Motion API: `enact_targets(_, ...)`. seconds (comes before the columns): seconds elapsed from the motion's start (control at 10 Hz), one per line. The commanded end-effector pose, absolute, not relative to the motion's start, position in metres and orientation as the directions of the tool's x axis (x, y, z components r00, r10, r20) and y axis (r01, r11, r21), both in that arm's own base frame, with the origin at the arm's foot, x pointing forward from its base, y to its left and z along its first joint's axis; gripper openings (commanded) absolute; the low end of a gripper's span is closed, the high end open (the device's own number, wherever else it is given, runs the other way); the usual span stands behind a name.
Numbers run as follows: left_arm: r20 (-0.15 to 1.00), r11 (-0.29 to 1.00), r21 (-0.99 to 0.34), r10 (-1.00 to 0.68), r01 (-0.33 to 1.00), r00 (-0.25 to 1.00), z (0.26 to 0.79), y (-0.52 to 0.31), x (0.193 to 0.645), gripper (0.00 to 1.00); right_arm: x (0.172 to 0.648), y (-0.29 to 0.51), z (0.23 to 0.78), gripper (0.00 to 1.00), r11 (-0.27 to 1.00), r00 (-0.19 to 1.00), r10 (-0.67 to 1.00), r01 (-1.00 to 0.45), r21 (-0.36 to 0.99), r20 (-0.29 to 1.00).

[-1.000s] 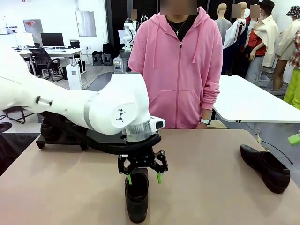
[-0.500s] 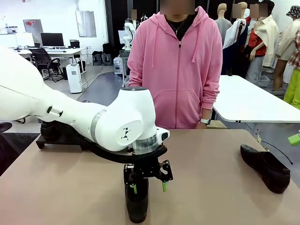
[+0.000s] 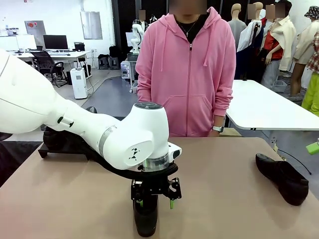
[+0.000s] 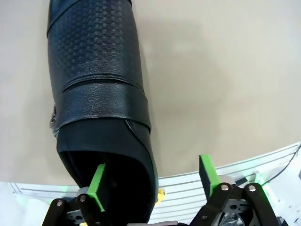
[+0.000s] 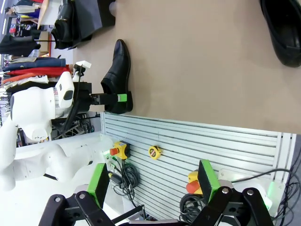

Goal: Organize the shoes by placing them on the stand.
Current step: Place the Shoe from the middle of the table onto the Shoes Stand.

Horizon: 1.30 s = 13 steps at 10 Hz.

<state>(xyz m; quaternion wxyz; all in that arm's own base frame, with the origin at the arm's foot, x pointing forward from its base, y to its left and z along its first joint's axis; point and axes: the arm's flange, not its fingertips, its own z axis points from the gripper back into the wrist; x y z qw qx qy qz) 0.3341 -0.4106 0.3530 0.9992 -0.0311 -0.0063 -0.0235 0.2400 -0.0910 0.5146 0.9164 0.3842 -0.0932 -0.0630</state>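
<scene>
The left gripper hangs wide open and low over the heel end of the shoe, which lies heel toward the robot close to the near edge of the table. In the left wrist view one finger sits over the mouth of the shoe at the heel and the other stands clear of its side wall with bare table between, so nothing is held. The right gripper, also wide open, waits off the near edge, well apart from the second loose shoe at the right. The stand lies far left behind the left arm, apparently with a shoe on it already. The biggest risk is the carry: pinched by one thin wall at the heel, the shoe would likely droop toe-down and swing, then slip free or knock the stand. Next, the closing outer finger could shove the glossy shoe sideways, perhaps off the near edge, before the grip bites. Smaller, the inner finger may snag the heel rim, or the soft wall may fold. Least, a crooked release could let it slide down the slope
</scene>
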Motion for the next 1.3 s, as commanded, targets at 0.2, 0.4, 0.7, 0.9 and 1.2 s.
enact_targets(0.2, 0.009, 1.0, -0.019, -0.025, 0.025, 1.0, 0.3502, -0.4207, 0.3381, 0.0, 0.2399, -0.0912, 0.5182, 1.0, 0.683, 0.974, -0.188, 0.035, 0.729, 0.129)
enact_targets(0.4, 0.009, 0.999, -0.023, -0.022, 0.022, 1.0, 0.3511, -0.4189, 0.3376, 0.0, 0.2399, -0.0912, 0.5182, 1.0, 0.683, 0.974, -0.188, 0.035, 0.729, 0.129)
enact_targets(0.7, 0.003, 0.999, -0.025, -0.02, 0.02, 1.0, 0.3521, -0.4159, 0.3363, 0.0, 0.2399, -0.0912, 0.5182, 1.0, 0.683, 0.974, -0.188, 0.035, 0.729, 0.129)
enact_targets(0.9, 0.005, 0.999, -0.033, -0.023, 0.023, 1.0, 0.3522, -0.4162, 0.3353, 0.0, 0.2399, -0.0912, 0.5182, 1.0, 0.683, 0.974, -0.188, 0.035, 0.729, 0.129)
enact_targets(1.2, 0.023, 0.999, -0.031, -0.027, 0.028, 0.999, 0.3584, -0.4114, 0.3341, 0.0, 0.2399, -0.0912, 0.5182, 1.0, 0.683, 0.974, -0.188, 0.035, 0.729, 0.129)
